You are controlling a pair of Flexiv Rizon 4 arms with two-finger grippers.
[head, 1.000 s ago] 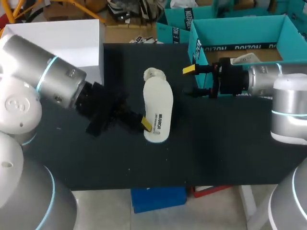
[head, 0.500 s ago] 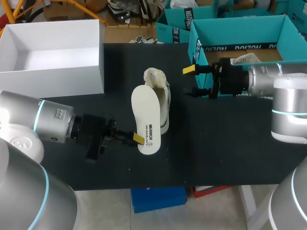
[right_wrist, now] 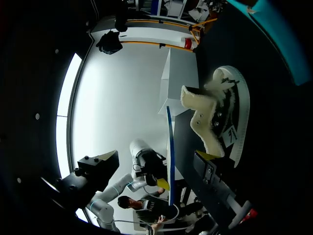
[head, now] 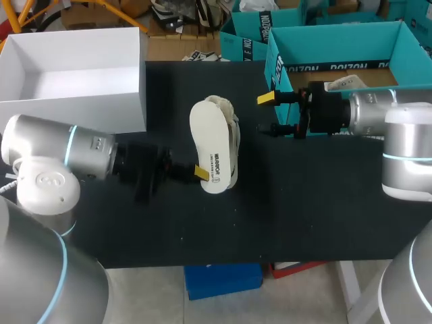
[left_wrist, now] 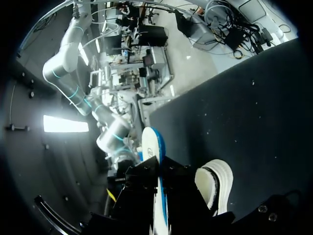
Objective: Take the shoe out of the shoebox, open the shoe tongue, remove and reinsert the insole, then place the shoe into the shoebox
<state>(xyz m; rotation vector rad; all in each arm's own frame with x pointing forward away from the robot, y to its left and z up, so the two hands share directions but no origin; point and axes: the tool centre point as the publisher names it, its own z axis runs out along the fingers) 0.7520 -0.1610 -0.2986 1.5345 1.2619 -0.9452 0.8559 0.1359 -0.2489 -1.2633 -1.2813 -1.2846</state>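
**Insole held over the shoe for reinsertion**

Nearest the robot, the left arm is laid low across the worktop (head: pixel 304 202) from the left side, its wrist turned so that the left pincer (head: pixel 200 173) points sideways at the shoe. The pincer is closed on the heel end of the white insole (head: pixel 212 150). In the left wrist view the insole (left_wrist: pixel 155 186) is seen clamped on edge between the black finger bodies. It is held lengthwise along the shoe (head: pixel 233 142), overlapping it from above. This is judged to line it up with the opening, so that it can be slid back in toe first.

The shoe lies just behind the insole at the middle of the worktop, outside any box, with its fleecy lining (right_wrist: pixel 203 115) exposed and the tongue apparently folded open.

Farther right, the right arm is stretched level from its side. The right pincer (head: pixel 273 113) is spread open with nothing in it, near the shoe but apart from it, presumably parked for steadying.

Farthest back stand the white box (head: pixel 74 111) and the teal shoebox (head: pixel 337 66), where the shoe is to be put last.
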